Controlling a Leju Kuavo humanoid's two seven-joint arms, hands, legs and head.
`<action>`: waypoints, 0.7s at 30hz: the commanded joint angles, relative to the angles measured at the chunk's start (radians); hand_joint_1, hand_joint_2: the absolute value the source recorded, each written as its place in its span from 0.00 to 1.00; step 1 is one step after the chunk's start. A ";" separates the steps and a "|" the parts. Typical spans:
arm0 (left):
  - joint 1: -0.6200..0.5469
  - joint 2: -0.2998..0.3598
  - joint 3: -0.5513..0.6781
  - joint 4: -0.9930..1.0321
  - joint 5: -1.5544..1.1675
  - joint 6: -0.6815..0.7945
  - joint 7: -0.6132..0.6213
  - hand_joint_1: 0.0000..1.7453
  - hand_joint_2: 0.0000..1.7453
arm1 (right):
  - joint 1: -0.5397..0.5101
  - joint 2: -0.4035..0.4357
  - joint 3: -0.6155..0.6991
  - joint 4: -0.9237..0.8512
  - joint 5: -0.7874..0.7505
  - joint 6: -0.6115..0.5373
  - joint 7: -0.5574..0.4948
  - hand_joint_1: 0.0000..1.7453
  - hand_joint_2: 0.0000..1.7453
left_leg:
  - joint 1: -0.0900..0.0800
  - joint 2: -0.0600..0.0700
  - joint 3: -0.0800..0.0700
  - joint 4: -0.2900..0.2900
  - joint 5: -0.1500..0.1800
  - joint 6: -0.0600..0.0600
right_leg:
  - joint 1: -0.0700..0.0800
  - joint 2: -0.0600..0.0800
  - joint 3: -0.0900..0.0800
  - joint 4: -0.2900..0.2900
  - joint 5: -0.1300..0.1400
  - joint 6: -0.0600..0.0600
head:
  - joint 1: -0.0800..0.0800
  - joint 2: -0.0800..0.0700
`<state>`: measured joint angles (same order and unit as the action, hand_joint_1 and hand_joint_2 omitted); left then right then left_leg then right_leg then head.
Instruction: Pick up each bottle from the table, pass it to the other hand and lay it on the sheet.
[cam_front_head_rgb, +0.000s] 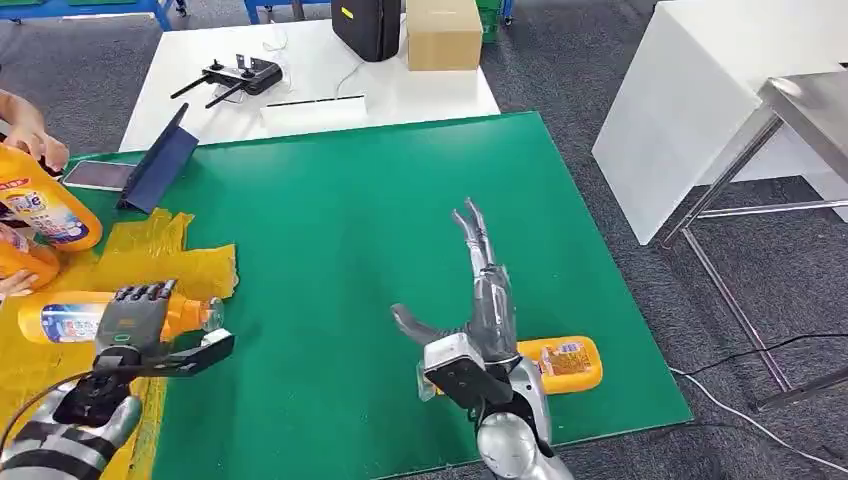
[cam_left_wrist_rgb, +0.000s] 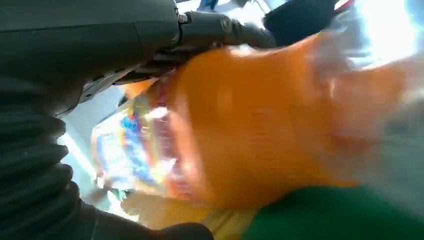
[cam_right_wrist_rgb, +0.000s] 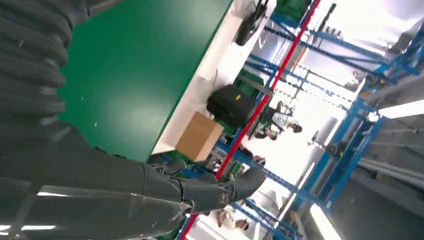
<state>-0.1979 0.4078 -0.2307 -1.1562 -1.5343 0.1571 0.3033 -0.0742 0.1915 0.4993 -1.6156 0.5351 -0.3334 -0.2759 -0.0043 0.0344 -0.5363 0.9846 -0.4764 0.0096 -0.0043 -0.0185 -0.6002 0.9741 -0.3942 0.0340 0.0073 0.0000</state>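
- Overhead, the left hand (cam_front_head_rgb: 140, 318) grips an orange bottle (cam_front_head_rgb: 70, 318) lying over the yellow sheet (cam_front_head_rgb: 165, 262). The right hand (cam_front_head_rgb: 478, 290) hangs spread and empty above the green bench (cam_front_head_rgb: 350, 220), with a second bottle (cam_front_head_rgb: 565, 362) lying just behind its wrist.
- At the sheet's far edge a person's hand (cam_front_head_rgb: 30, 130) holds two more bottles (cam_front_head_rgb: 40, 205).
- Close up at the left wrist, the gripped bottle (cam_left_wrist_rgb: 260, 130) is blurred.
- From the right wrist, the fingers (cam_right_wrist_rgb: 200, 192) point out, holding nothing.
- By my judgement this bottle is nearly laid; at least one remains.
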 joint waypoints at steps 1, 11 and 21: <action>0.196 -0.091 0.281 -0.029 -0.037 0.025 0.019 0.00 1.00 | -0.105 0.030 0.087 0.158 0.032 -0.002 0.051 0.00 1.00 | 0.000 0.004 0.007 -0.003 -0.001 -0.001 | 0.000 0.007 0.004 -0.002 0.001 -0.001 | 0.000 0.000; 0.262 -0.279 0.498 -0.137 0.141 0.276 -0.160 0.00 1.00 | -0.123 -0.021 0.029 0.146 -0.048 0.137 -0.002 0.00 1.00 | 0.002 0.001 0.009 -0.002 -0.001 -0.002 | 0.002 0.004 0.007 -0.002 -0.001 -0.001 | 0.000 0.000; 0.263 -0.303 0.526 -0.130 0.186 0.308 -0.212 0.00 1.00 | -0.118 -0.028 0.023 0.152 -0.065 0.150 -0.010 0.00 1.00 | 0.003 -0.006 0.009 -0.001 -0.002 -0.002 | 0.003 0.003 0.009 -0.002 -0.003 -0.002 | 0.000 0.000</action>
<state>0.0710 0.1843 0.2205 -1.2993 -1.3501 0.4661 0.0992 -0.1493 0.1968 0.5363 -1.5248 0.4742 -0.1877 -0.2831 -0.0033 0.0319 -0.5329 0.9846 -0.4770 0.0082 -0.0026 -0.0182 -0.5974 0.9742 -0.3952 0.0321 0.0072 0.0000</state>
